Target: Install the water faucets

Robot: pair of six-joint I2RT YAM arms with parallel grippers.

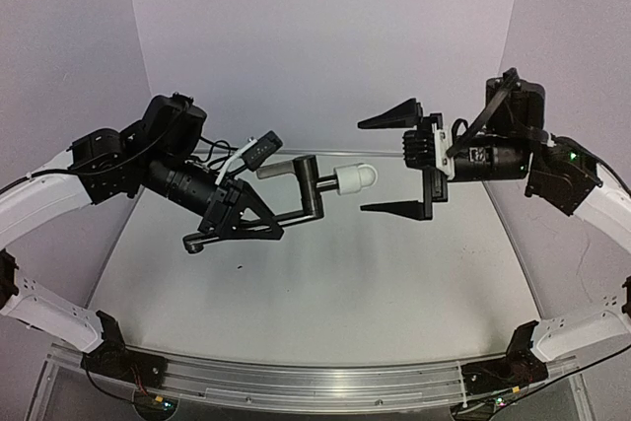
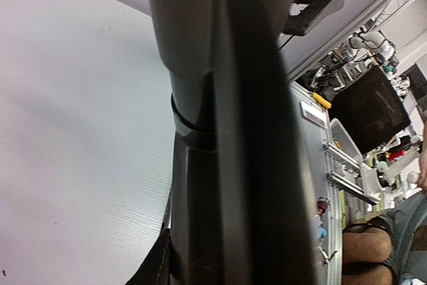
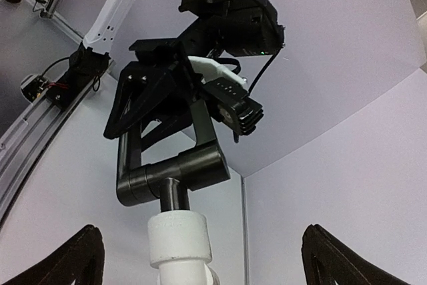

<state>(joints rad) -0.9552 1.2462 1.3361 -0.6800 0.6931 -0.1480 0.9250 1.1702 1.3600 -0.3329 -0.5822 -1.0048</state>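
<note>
The left claw (image 1: 246, 216) is clamping the black faucet pipe (image 1: 310, 189) at frame centre, above the desk (image 1: 325, 293). The white fitting (image 1: 355, 179) on the pipe's end is pointing between the fingers of the wide-open, empty right claw (image 1: 363, 167). Risk: an off-centre closure is likely to twist the pipe or dislodge the fitting.

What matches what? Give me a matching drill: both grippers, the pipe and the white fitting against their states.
1. left gripper
2. right gripper
3. black pipe
4. white fitting

A. open, holding nothing
B. shut on the pipe
C. on the pipe's end nearest the right arm
D. clamped in mid-air over the table

Pairs: 1-B, 2-A, 3-D, 4-C
</note>
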